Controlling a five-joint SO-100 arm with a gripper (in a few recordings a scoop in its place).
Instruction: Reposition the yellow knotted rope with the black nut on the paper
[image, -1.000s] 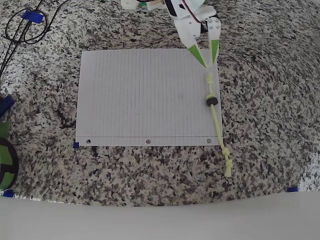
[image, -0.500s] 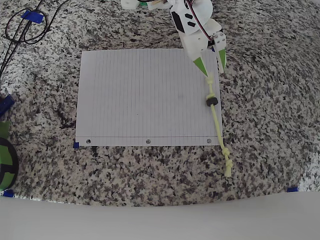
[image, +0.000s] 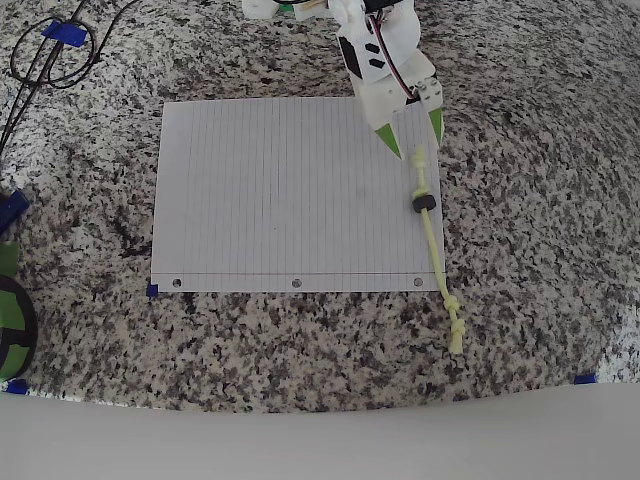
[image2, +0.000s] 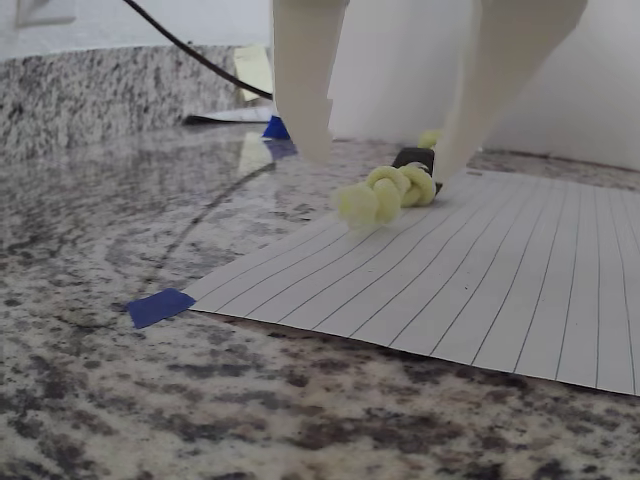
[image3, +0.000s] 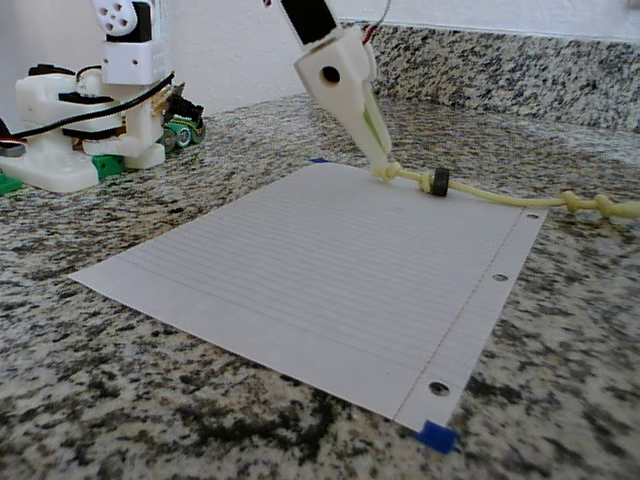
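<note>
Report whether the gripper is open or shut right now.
Open. The white gripper with green tips straddles the knotted end of the pale yellow cord, with daylight between each finger and the knot in the wrist view.

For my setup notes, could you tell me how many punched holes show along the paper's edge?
3, along the bottom edge of the paper in the overhead view: one near the left corner, one at the middle, one near the right corner beside the yellow knotted rope.
</note>
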